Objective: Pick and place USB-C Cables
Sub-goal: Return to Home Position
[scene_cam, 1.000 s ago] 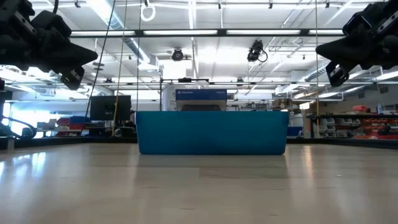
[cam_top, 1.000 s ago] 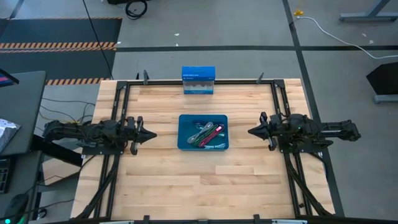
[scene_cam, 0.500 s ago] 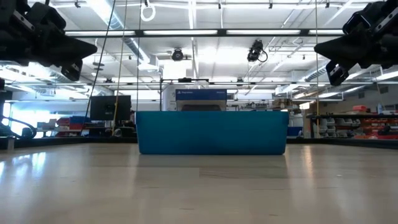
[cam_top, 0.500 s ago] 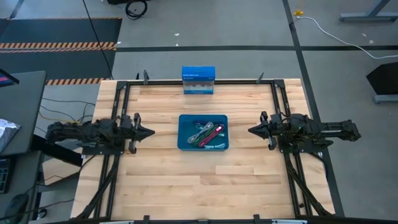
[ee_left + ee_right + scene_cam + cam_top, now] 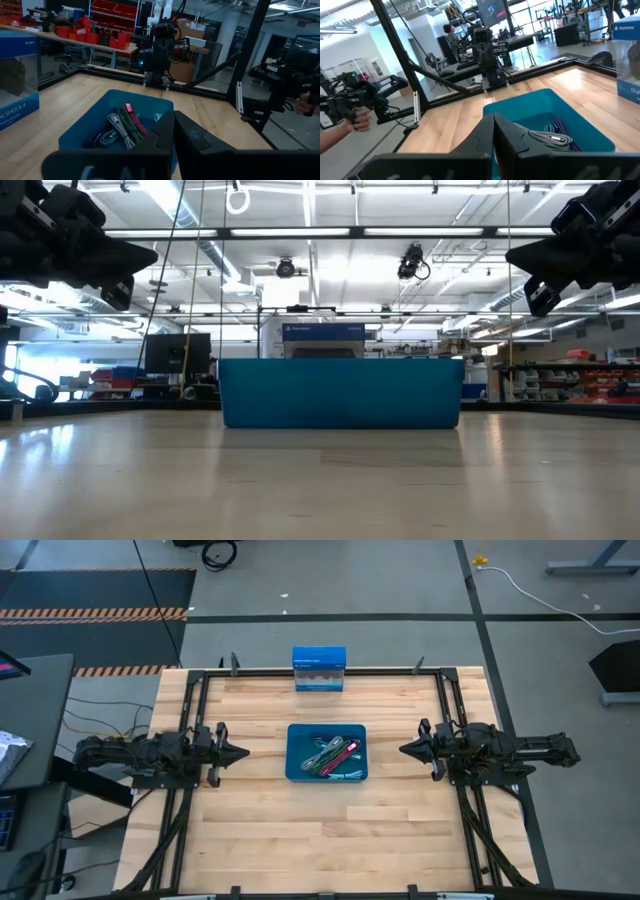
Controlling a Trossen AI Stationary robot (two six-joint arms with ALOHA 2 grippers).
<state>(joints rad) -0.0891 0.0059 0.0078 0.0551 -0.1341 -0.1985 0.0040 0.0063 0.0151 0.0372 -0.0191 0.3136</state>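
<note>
The left gripper hung left of the blue bin, fingers pressed together on nothing. The USB-C Cables lay heaped inside it (probably light, limp, slippery; best pinched mid-bundle). The right gripper hung opposite, likewise closed and empty.

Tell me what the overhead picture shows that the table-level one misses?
Only the high view looks down into the blue bin and shows the USB-C Cables lying inside. Only the low view shows the room behind, with its ceiling lights; there the bin's wall hides the cables. Both show the bin mid-table, with the left arm and right arm off to either side, clear of it.
</note>
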